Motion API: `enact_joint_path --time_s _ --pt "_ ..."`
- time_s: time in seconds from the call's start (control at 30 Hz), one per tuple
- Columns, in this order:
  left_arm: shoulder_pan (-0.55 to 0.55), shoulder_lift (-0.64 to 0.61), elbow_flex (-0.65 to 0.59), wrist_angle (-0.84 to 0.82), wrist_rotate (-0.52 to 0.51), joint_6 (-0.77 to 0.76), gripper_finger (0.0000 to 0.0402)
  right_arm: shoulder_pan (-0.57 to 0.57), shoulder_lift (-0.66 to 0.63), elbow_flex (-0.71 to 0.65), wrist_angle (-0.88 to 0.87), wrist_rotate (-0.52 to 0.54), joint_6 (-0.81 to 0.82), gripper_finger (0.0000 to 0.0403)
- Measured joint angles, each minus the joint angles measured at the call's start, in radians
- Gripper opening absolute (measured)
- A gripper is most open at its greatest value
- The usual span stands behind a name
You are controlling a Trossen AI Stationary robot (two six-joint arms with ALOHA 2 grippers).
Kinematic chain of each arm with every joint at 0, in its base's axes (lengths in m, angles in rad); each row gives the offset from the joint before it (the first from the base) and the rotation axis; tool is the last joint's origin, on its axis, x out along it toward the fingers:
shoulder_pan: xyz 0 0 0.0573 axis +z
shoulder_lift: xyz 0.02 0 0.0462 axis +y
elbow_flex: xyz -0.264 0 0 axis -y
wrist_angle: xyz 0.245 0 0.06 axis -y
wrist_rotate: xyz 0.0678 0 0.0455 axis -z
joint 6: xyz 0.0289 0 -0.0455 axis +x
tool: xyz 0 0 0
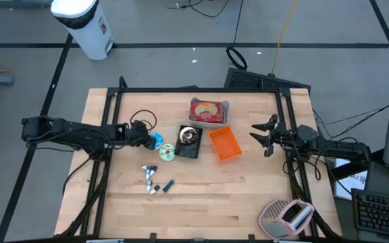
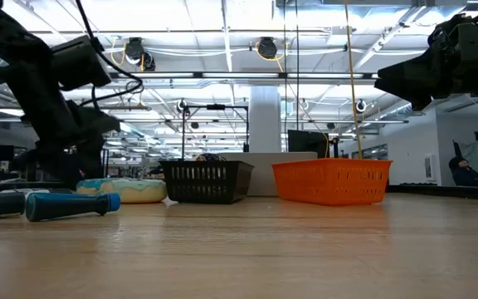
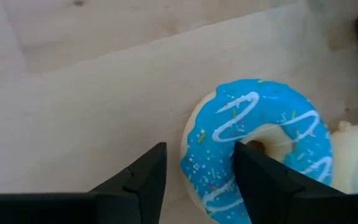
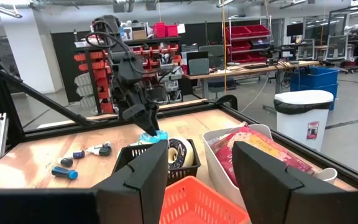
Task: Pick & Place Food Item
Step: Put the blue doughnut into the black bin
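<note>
A doughnut with blue icing and white drizzle [image 3: 253, 134] lies flat on the wooden table [image 1: 201, 202], left of centre [image 1: 157, 141]. My left gripper [image 3: 199, 149] reaches in from the table's left [image 1: 146, 139], slanting down, and is open. One finger [image 3: 263, 180] stands over the doughnut's hole. The other finger [image 3: 145, 180] stands outside the ring, and a strip of table shows between it and the doughnut. At the table's right edge my right gripper [image 1: 263, 135] waits above the table, held level and open [image 4: 199, 162], with nothing between its fingers. My left gripper stands astride the near part of the blue doughnut's ring [image 3: 205, 165], coming from the table's left and slanting down. The doughnut lies flat on the table and keeps its shape. I cannot tell whether either finger touches it.
A pale iced doughnut [image 1: 167, 153] lies beside the blue one. To its right stand a black basket [image 1: 189, 142] holding a ring-shaped item and an orange basket [image 1: 225, 144]. A white tray with a red packet [image 1: 209, 111] stands farther back. Small tools [image 1: 150, 179] lie nearer the front.
</note>
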Motion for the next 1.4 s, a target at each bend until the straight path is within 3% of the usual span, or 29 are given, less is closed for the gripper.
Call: enact_joint_path --time_s 0.23,0.5,0.7,0.97,1.13,1.4 --pt "0.000 0.032 0.001 0.046 -0.004 0.049 0.0154 0.000 0.000 0.000 0.000 0.000 0.000 0.0167" --pt "0.000 -0.052 0.000 0.047 -0.016 0.096 0.0017 0.000 0.000 0.000 0.000 0.000 0.000 0.0167" --pt "-0.011 -0.147 0.043 0.046 -0.070 0.138 0.0014 0.000 0.000 0.000 0.000 0.000 0.000 0.0167" --pt "-0.113 -0.178 0.220 0.090 -0.192 0.345 0.0007 0.000 0.000 0.000 0.000 0.000 0.000 0.0167" --pt "-0.217 -0.037 0.313 0.177 -0.279 0.460 0.0007 0.000 0.000 0.000 0.000 0.000 0.000 0.0167" --pt "-0.323 0.348 0.526 0.223 -0.424 0.575 0.0007 0.000 0.000 0.000 0.000 0.000 0.000 0.0167"
